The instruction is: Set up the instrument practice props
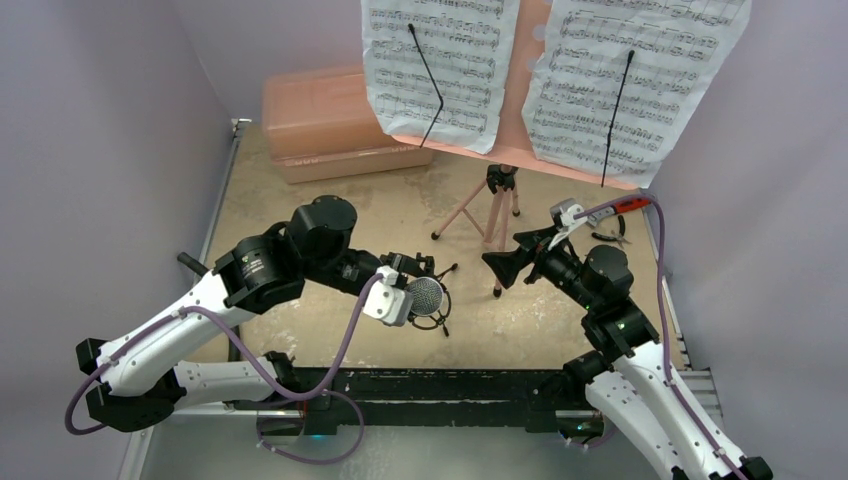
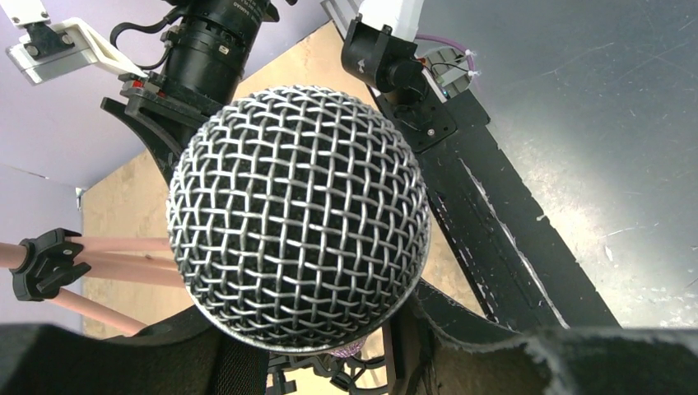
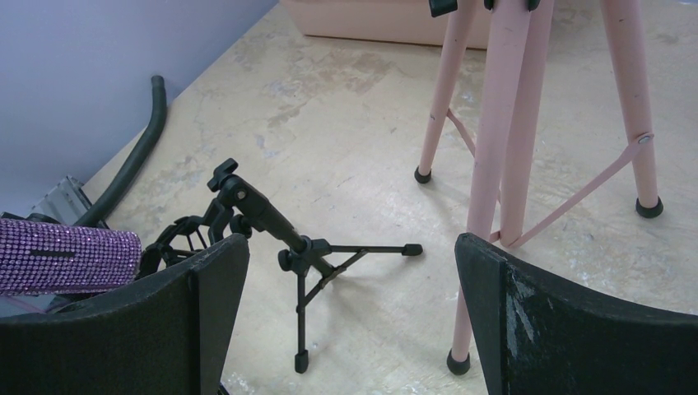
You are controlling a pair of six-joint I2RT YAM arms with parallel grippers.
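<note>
Left wrist view: the left gripper (image 1: 405,285) is clamped on the purple glitter microphone (image 2: 296,222), held beside the small black tripod mic stand (image 3: 304,263), probably to seat it there. On the right gripper (image 1: 505,265), the fingers stand wide apart, empty.

Scuffed tan table (image 1: 520,320) carries the pink music stand (image 1: 492,215) on its tripod legs, a little black mic stand (image 3: 306,255), and a salmon case (image 1: 335,125) at the back.

The microphone (image 3: 66,255) has a purple glitter body and a silver wire-mesh head; the music stand (image 3: 502,123) is pink, the sheet-music pages (image 1: 440,60) white with black notation, the mic stand (image 3: 304,255) black, the table (image 3: 362,123) mottled beige
</note>
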